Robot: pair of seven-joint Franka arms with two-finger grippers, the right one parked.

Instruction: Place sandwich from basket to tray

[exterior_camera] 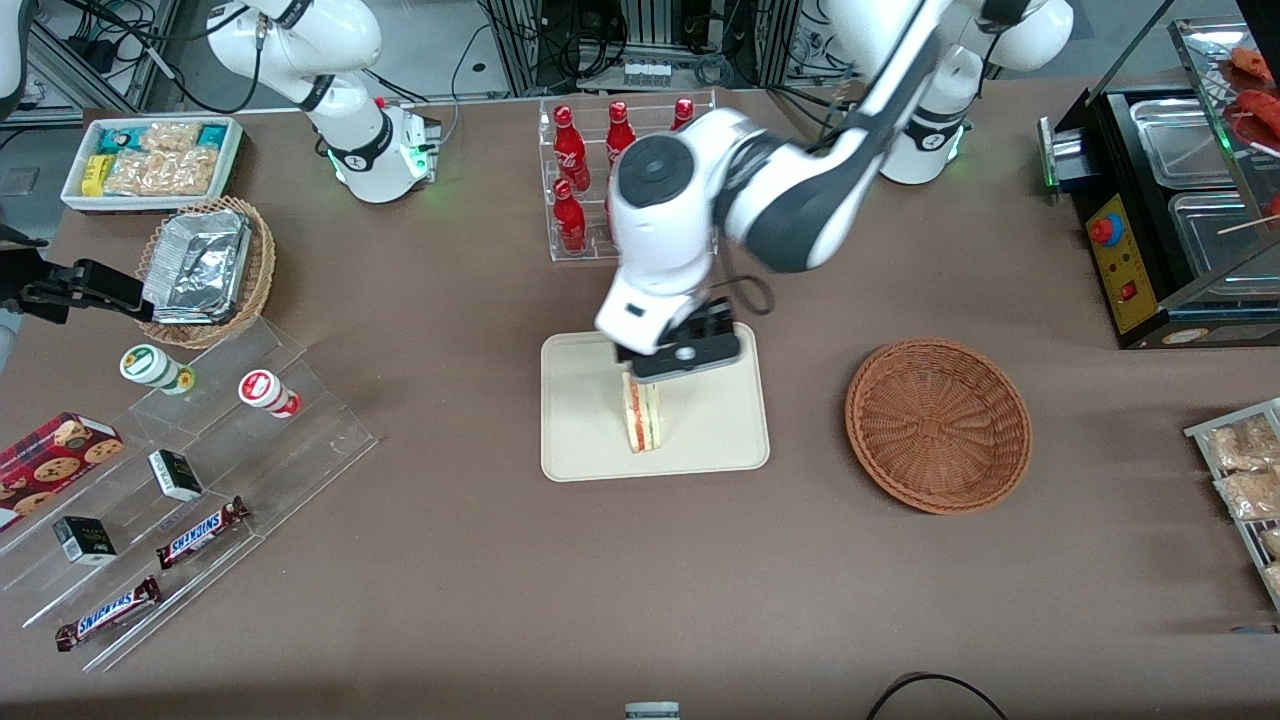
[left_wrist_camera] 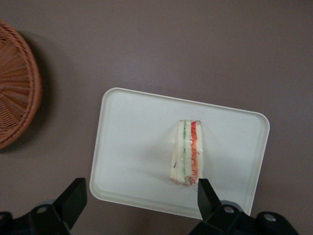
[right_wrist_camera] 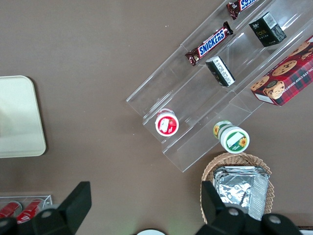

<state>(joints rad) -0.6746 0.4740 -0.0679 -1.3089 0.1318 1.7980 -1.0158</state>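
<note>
left wrist view: the gripper (left_wrist_camera: 139,200) hangs with fingers spread wide above the cream tray (left_wrist_camera: 127,147), gripping nothing, while the sandwich (left_wrist_camera: 187,152) stands on its edge on that tray and the reddish-brown basket (left_wrist_camera: 14,93) sits apart, toward the working arm's end.

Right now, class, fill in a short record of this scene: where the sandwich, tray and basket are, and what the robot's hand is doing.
sandwich: standing on its edge on the tray, filling layers showing
tray: on the brown table, holding only the sandwich
basket: empty, beside the tray toward the working arm's end of the table
hand: open, high above the sandwich, fingers apart and not touching it
task state: sandwich is out of the basket and on the tray
</note>
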